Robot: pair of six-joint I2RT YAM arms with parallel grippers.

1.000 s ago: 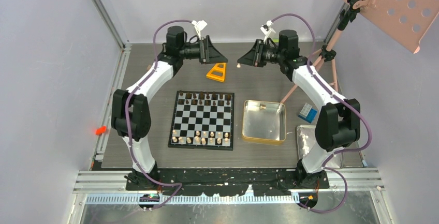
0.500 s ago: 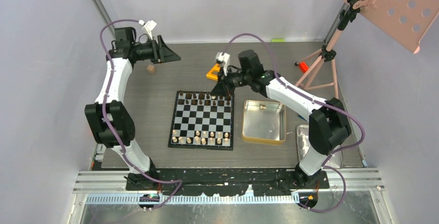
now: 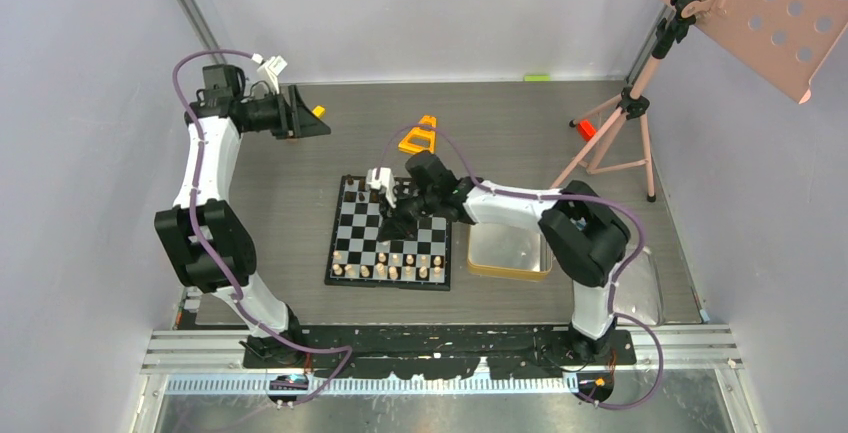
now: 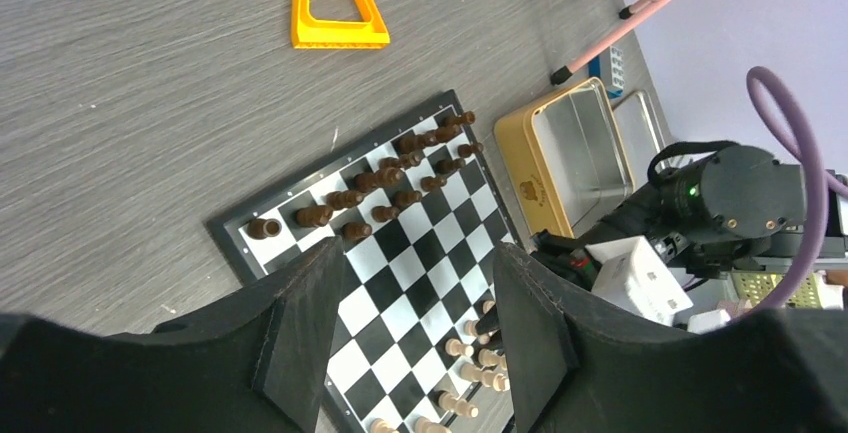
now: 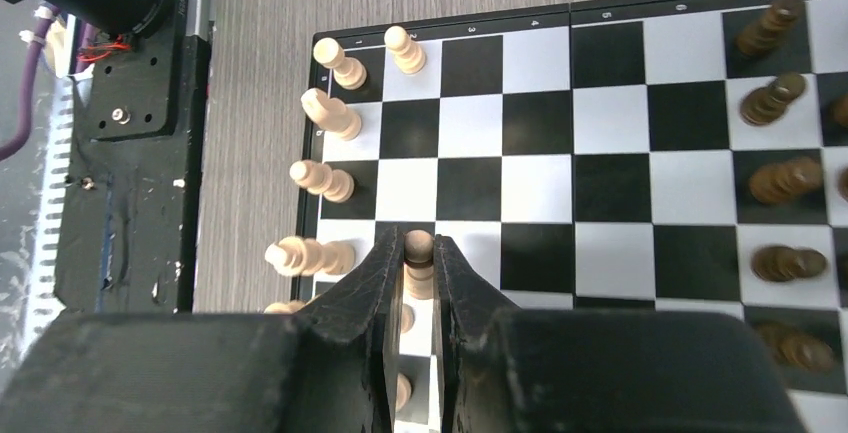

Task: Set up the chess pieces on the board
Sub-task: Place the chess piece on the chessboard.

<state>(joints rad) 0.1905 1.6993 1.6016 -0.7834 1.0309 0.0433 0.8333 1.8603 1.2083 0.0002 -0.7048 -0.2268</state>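
**Pale Chessman Pinched in Right Claw Over the Board**

The right claw (image 5: 419,265) is closed down to a narrow gap on a pale piece (image 5: 419,245), its two black fingers (image 5: 380,278) pressing the piece's sides just below its rounded head. The piece sits at the very tips of the claw, above the second line of squares in from the board's (image 3: 358,238) pale-side edge. Whether its base touches the board cannot be told. Other pale pieces (image 5: 325,178) stand just beside it along that edge of the board, and the dark pieces (image 5: 785,178) fill the opposite edge. The squares between the two sides lie bare.

The left claw (image 4: 416,265) is raised well off the board's far left corner, its jaws standing apart with nothing between them. From its own camera the board shows through the gap.

On the table (image 3: 500,143), a gold tin (image 3: 505,253) lies just off the board's right side. A yellow triangle (image 3: 418,137) lies beyond the board's far edge.
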